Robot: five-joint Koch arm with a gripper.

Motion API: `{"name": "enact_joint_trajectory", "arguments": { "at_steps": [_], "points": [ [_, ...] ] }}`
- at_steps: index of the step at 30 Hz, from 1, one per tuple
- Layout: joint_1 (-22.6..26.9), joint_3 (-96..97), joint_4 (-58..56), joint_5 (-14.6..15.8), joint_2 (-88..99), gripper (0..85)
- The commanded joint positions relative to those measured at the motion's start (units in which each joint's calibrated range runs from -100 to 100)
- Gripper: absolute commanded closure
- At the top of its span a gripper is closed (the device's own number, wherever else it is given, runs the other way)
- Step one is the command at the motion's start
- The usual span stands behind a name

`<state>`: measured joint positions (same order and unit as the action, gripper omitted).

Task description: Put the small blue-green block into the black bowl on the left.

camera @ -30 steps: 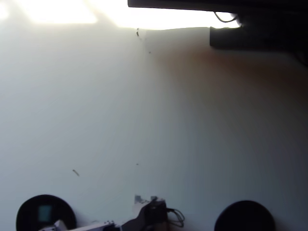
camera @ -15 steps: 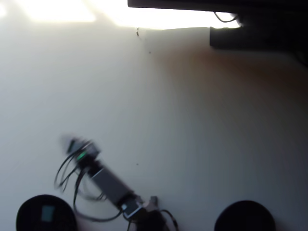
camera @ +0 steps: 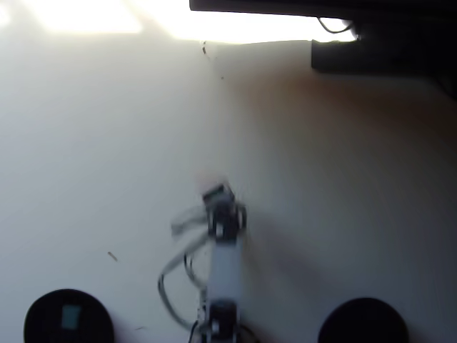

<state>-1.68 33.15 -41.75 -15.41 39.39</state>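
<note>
Already, by how things lie, we judge the task done: the small blue-green block (camera: 69, 316) lies flat inside the black bowl (camera: 34, 323) at the near left edge of the overhead view, its teal top showing against the dark inside. A second black bowl (camera: 363, 321) sits at the near right edge, nothing showing in it.

Between the two bowls our arm (camera: 226, 268) runs from the near edge toward the middle of the surface (camera: 321, 179), loose cables (camera: 175, 275) looping on its left. The end effector (camera: 216, 194) is at the arm's far tip, blurred, so we cannot tell whether it is parted or clenched; we see nothing in it.

From the end effector, the block lies well apart, nearer to us and to the view's left; the other bowl lies nearer and to the right. The block looks square, with no long axis.

Farthest off, a dark object (camera: 385, 43) crosses the top right.
</note>
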Motion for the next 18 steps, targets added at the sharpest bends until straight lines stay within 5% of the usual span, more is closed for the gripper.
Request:
{"name": "enact_joint_trajectory", "arguments": {
  "at_steps": [1,18],
  "points": [
    [-1.0,1.8,21.5,-1.3,8.5,38.0],
    [-4.5,10.1,32.3,0.0,-11.6,34.2]
  ]
}}
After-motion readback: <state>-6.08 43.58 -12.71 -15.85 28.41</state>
